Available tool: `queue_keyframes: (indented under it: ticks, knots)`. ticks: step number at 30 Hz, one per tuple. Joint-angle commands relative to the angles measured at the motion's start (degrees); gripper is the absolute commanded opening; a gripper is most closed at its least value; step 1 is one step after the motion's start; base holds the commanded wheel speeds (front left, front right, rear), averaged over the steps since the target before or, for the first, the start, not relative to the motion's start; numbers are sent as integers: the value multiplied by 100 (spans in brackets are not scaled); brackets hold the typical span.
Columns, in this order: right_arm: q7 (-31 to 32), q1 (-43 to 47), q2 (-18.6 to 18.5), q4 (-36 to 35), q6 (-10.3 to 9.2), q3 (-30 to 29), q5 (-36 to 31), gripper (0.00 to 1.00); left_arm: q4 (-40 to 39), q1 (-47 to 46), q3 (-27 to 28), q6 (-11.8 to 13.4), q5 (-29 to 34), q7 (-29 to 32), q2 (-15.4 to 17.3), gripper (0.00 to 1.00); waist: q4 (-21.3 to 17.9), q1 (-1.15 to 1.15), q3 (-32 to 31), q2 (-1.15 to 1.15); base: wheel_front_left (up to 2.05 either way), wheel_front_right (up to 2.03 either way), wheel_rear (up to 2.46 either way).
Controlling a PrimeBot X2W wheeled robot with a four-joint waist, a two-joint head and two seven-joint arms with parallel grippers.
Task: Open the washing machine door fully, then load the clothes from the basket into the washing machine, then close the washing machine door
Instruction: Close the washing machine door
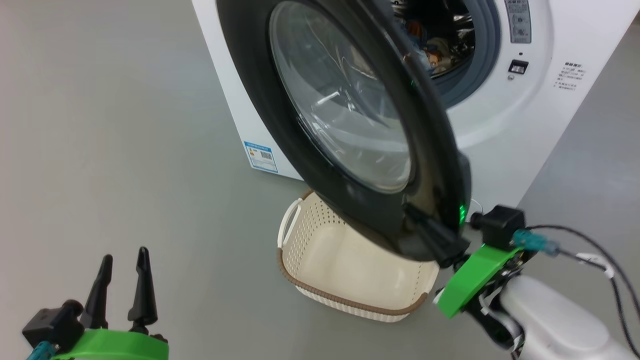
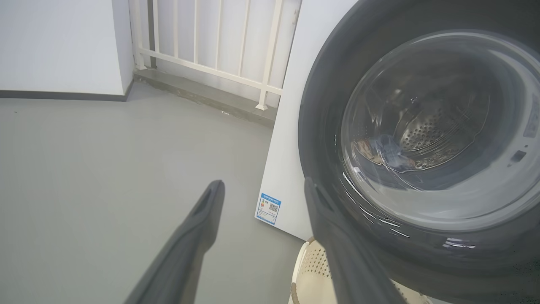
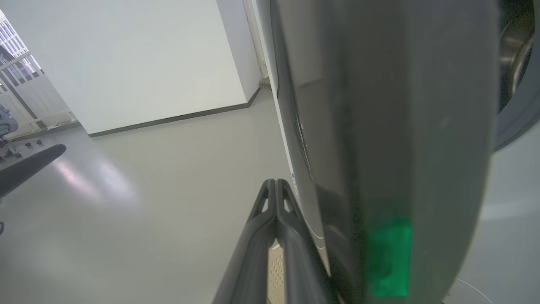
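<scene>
Washing machine door [image 1: 345, 125] stands partly open, swung out from the white washing machine [image 1: 500, 115], its black rim hanging over the basket [image 1: 287, 272] on the grey floor [image 1: 125, 125]. The right gripper [image 3: 275, 188] has both fingers pressed flat together with nothing between them; they lie along the outer face of the rim at the door's lower free edge, seemingly touching it. The left gripper [image 1: 125, 256] sits low at the robot's left with its fingers spread wide and nothing in them, well apart from the door, which fills the space past its right finger in the left wrist view. The clothes [image 1: 435, 52] lie inside the drum, behind the open door
</scene>
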Motion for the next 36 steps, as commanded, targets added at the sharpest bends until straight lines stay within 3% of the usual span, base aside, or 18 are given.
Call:
queue_keyframes:
  ticks: [1,16,36]
  knots:
    - [-29,-192,-102,-59,7,-143,-32,0,-180,-263,188,4,-32,-37,117,100,-41,0,120,0,0,0,0]
    - [-29,-1123,-595,224,7,-1115,146,0,-337,-748,70,4,-96,-37,82,100,-119,0,1112,0,0,0,0]
    - [-29,-2836,-1158,590,7,-1220,498,0,-459,-1313,-9,3,-129,-37,17,100,53,0,2113,0,0,0,0]
